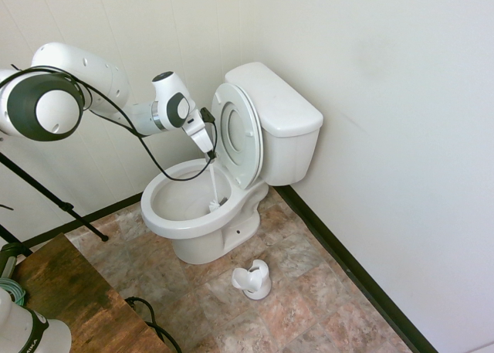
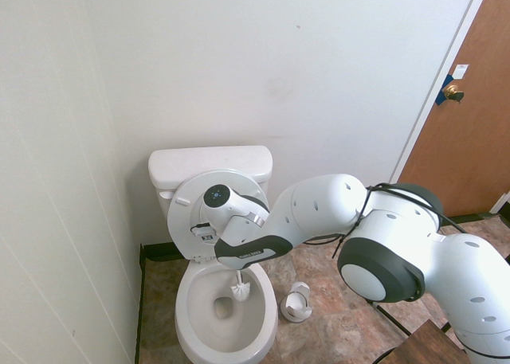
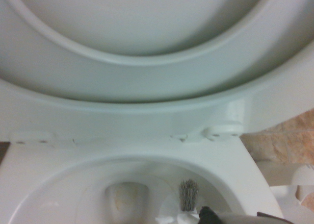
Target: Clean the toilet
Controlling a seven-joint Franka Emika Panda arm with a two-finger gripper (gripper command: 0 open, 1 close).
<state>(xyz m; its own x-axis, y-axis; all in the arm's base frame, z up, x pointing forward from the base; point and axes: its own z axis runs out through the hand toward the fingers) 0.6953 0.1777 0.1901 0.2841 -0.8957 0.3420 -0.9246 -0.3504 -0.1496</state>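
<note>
Currently mid-scrub. Gripper [image 1: 207,142] clamped tight on the thin white handle of the toilet brush [image 1: 214,189], jaws closed down around it, handle running down from the fingers at a slant into the bowl. Bristle head [image 2: 238,288] down inside the toilet [image 1: 202,214], low on the bowl's inner wall, toward the back, on the side nearest the brush holder [image 1: 253,280]; beside the drain opening [image 3: 126,197], not in it. Contact with the porcelain likely but not confirmable from these views.

Toilet placement: tank against the wall, seat and lid [image 1: 238,133] both raised and leaning back on the tank, bowl open toward the room. Brush holder standing empty on the tiled floor just beside the base, clear of the arm.

Judged progress: scrubbing step under way, no way to tell how much of the bowl is covered.

Next move calls for: sweeping the head around the bowl wall with light downward pressure, wrist pitched steeply down, grip held firm so the slim handle does not twist. Worth watching clearance between wrist and the raised seat close behind it.
</note>
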